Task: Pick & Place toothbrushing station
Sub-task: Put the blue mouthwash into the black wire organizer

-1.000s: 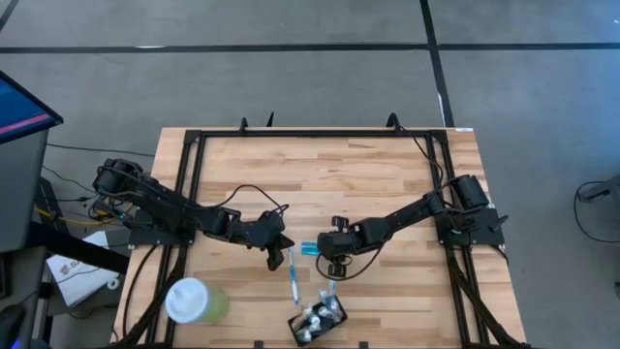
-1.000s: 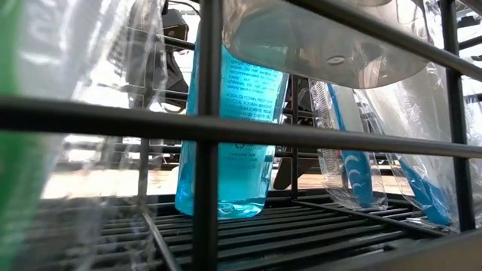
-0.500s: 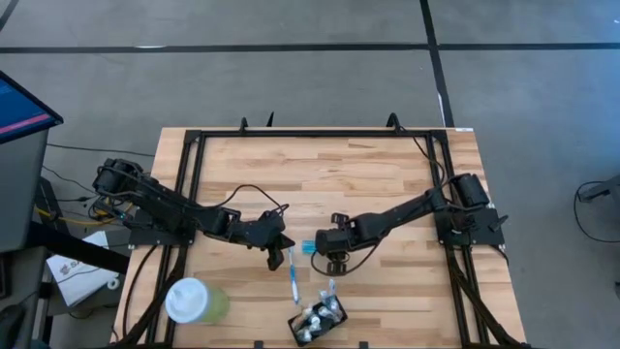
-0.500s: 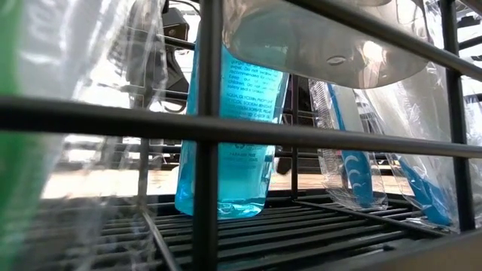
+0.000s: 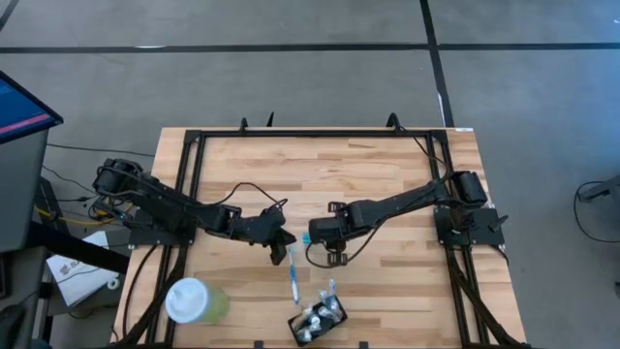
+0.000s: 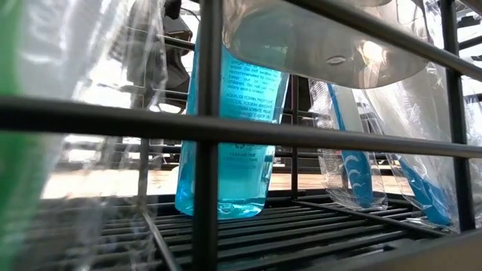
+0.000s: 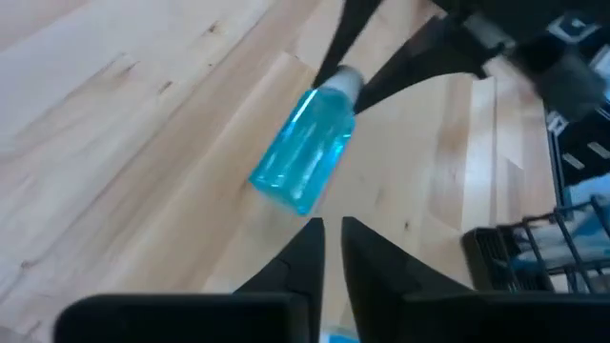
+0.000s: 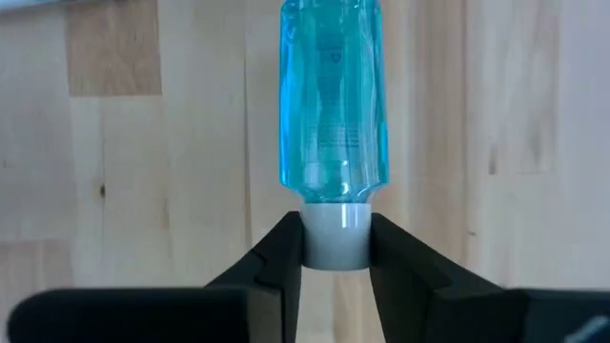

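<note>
A pale wooden table edged by a black frame stands on a grey floor. At its middle the right gripper is closed on the white cap of a small blue bottle, which is held up off the wood and points away from the fingers. The left gripper hangs just beside that bottle, fingers nearly together with a thin gap and nothing between them. A toothbrush lies just beside the bottle, toward the table's front edge; farther that way, at the front edge, the black wire holder stands with more brushes and a bottle in it. A green cup sits well off to the holder's left.

The bottle looks light, stiff and smooth, probably slick clear plastic full of liquid. The cap is the narrow, firm place to hold; the rounded body could squirt out of a pinch.
</note>
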### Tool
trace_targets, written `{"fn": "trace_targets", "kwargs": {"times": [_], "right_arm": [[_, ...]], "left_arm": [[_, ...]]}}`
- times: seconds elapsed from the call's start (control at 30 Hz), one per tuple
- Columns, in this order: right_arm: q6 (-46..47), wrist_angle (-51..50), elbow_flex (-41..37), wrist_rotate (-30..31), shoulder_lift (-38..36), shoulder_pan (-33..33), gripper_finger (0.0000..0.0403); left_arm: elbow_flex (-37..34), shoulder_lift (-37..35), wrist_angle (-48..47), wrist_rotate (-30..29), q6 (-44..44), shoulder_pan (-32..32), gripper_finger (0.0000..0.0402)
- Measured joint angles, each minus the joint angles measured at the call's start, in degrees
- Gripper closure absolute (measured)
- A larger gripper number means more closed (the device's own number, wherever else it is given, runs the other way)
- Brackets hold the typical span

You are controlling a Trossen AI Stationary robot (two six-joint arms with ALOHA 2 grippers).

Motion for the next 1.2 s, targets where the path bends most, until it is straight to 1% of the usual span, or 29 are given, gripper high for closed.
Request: {"fn": "trace_targets", "kwargs": {"times": [0.13, 0.27, 0.37, 0.53, 0.67, 0.77, 0.93, 1.03, 1.2], "right_arm": [[-1.90, -5.69, 4.21, 0.01, -0.02, -0.22, 0.0313], [-1.88, -10.81, 8.34, 0.00, -0.02, -0.54, 0.0303], [-1.58, -14.47, 11.73, 0.06, -0.02, -0.76, 0.0305], [-0.58, -18.94, 16.98, 0.27, -0.06, -0.99, 0.0314], [0.69, -23.64, 20.78, 0.25, -0.07, -1.04, 0.0307], [3.08, -27.91, 23.33, 0.25, -0.09, -1.29, 0.0305], [4.64, -34.45, 27.55, 0.16, -0.09, -1.37, 0.0307], [4.65, -37.23, 29.42, -0.27, -0.09, -1.29, 0.0307], [5.25, -42.01, 32.27, -0.58, -0.09, -1.33, 0.0306]], "left_arm": [[0.00, 0.00, 0.04, 0.09, 0.99, 0.76, 0.0329], [0.00, 0.00, 0.24, 0.37, 5.80, 0.49, 0.0288], [0.00, 0.00, 0.44, -0.56, 9.28, -0.03, 0.0256], [0.88, 0.00, 0.66, -6.00, 17.21, -1.51, 0.0203], [3.95, -0.02, 0.79, -11.42, 23.46, -3.06, 0.0161], [6.77, -0.02, 0.73, -14.89, 27.78, -3.84, 0.0136], [10.31, -0.04, -0.37, -15.06, 33.79, -3.12, 0.0116], [12.09, -0.04, -3.24, -14.66, 34.49, -2.31, 0.0114], [12.46, -0.04, -4.02, -11.17, 34.57, -0.77, 0.0115]]}}
